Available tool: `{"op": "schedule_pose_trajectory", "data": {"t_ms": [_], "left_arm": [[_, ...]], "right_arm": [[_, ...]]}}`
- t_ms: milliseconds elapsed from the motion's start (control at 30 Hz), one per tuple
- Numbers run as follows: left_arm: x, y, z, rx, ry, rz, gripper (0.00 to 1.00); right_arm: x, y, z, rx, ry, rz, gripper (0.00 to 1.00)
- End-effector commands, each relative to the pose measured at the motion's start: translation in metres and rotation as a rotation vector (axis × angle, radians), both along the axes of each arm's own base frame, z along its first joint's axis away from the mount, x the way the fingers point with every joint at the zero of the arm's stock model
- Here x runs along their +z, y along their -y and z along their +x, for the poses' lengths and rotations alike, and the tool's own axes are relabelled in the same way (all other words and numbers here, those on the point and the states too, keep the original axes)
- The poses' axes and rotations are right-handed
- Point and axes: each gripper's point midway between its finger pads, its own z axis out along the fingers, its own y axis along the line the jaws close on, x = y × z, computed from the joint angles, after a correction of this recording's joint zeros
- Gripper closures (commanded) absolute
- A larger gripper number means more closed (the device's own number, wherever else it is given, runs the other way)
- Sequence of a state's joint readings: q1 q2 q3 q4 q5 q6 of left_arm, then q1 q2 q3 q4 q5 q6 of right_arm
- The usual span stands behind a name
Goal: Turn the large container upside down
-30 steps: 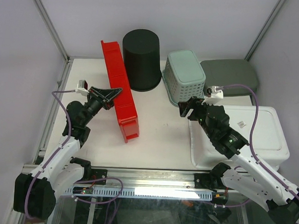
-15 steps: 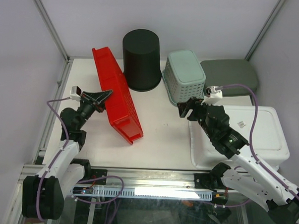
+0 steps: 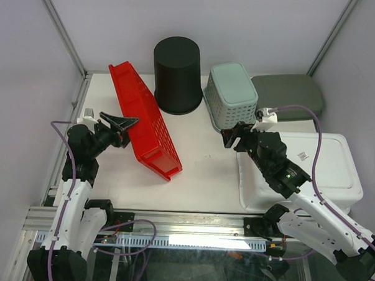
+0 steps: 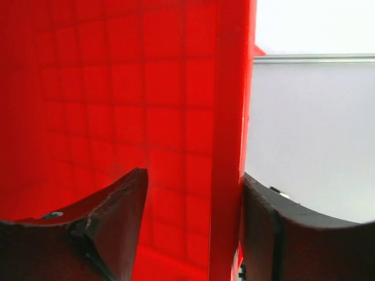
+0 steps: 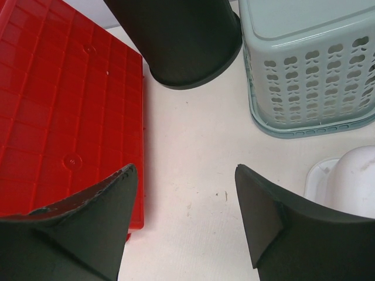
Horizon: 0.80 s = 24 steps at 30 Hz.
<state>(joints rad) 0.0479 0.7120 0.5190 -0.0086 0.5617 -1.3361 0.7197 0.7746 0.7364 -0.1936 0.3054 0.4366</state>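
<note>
The long red container (image 3: pixel 144 123) lies tipped on the table's left half, its gridded underside facing up and to the right. It also shows in the right wrist view (image 5: pixel 64 117). My left gripper (image 3: pixel 121 124) is at its left long wall, open. In the left wrist view the red container (image 4: pixel 146 88) fills the left two-thirds of the frame, and the left gripper (image 4: pixel 193 175) straddles its rim: the right finger (image 4: pixel 275 228) touches the wall, the left finger stands apart. My right gripper (image 3: pixel 233 135) is open and empty above bare table (image 5: pixel 186 175), to the right of the container.
An upturned black bin (image 3: pixel 177 75) stands at the back, with a pale green basket (image 3: pixel 232 96) to its right and a grey-green lid (image 3: pixel 288 95) behind that. A white tub (image 3: pixel 304 170) lies upside down at the right. A metal frame post (image 3: pixel 61 32) bounds the left.
The red container has tipped from standing on edge to leaning leftward, its underside turning up. My left arm has swung left with it. The right arm has not moved.
</note>
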Motion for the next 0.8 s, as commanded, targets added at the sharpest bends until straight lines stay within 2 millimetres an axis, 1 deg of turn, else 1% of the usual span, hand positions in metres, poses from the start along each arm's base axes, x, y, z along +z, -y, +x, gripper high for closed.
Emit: {"op": "schedule_pose_trajectory", "data": {"t_ms": [0,33,67,100,300,467,533,567,633,767], "left_arm": [[-0.063,-0.024,-0.017,0.083,-0.277,0.231,0.39],[-0.065,-0.029,-0.019,0.105,-0.298,0.253,0.38],[-0.068,-0.034,-0.022,0.131,-0.326,0.273,0.34],[-0.070,-0.039,-0.024,0.156,-0.346,0.291,0.32],[-0.084,-0.061,-0.042,0.268,-0.470,0.367,0.30],[-0.091,-0.084,-0.053,0.373,-0.574,0.442,0.24],[-0.096,-0.100,-0.059,0.454,-0.636,0.478,0.09],[-0.097,-0.105,-0.060,0.477,-0.648,0.494,0.02],[-0.094,-0.109,-0.057,0.489,-0.644,0.522,0.01],[-0.081,-0.114,-0.050,0.489,-0.608,0.568,0.01]], "right_arm": [[0.017,-0.007,0.003,0.020,0.042,0.037,0.29],[0.016,-0.007,0.003,0.021,0.041,0.037,0.29],[0.015,-0.008,0.003,0.024,0.038,0.036,0.29],[0.014,-0.009,0.004,0.027,0.037,0.036,0.29],[0.012,-0.014,0.005,0.043,0.036,0.035,0.29],[0.011,-0.019,0.007,0.057,0.037,0.035,0.29],[0.010,-0.020,0.008,0.060,0.036,0.035,0.29],[0.010,-0.021,0.009,0.061,0.036,0.036,0.29],[0.010,-0.021,0.009,0.062,0.035,0.033,0.29],[0.010,-0.020,0.009,0.057,0.036,0.033,0.29]]}}
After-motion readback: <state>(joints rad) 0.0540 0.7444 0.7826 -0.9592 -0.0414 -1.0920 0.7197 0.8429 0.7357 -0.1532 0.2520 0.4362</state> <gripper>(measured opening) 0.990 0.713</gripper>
